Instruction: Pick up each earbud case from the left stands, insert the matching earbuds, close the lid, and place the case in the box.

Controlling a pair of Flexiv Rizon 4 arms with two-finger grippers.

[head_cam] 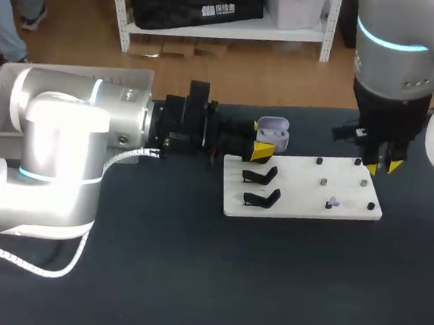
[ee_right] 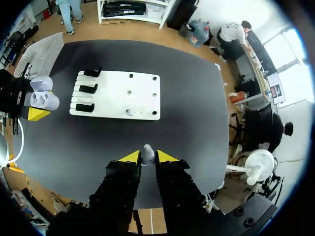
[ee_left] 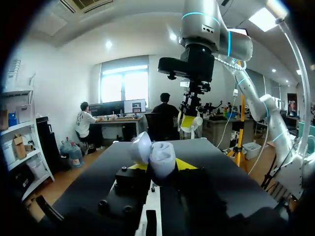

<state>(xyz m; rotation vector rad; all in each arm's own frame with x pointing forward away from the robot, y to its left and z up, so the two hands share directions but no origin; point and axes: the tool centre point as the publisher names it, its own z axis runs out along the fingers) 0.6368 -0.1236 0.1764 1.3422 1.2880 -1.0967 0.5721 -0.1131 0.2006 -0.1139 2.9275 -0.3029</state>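
Note:
A white earbud case [head_cam: 274, 133] with its lid up sits between the yellow tips of my left gripper [head_cam: 261, 139], which is shut on it just behind the white board's [head_cam: 298, 189] back left corner. In the left wrist view the case [ee_left: 160, 156] fills the space between the fingers. My right gripper [head_cam: 382, 166] hangs over the board's right end. It is shut on a small white earbud [ee_right: 147, 153]. A second earbud [head_cam: 333, 203] rests among the pegs on the board. The three black stands [head_cam: 260, 187] at the board's left end carry no case.
A pale open box [head_cam: 80, 73] stands at the table's back left, behind my left arm. Small dark pegs [head_cam: 323, 182] stick up from the board's right half. Dark bare tabletop [head_cam: 191, 282] stretches in front of the board.

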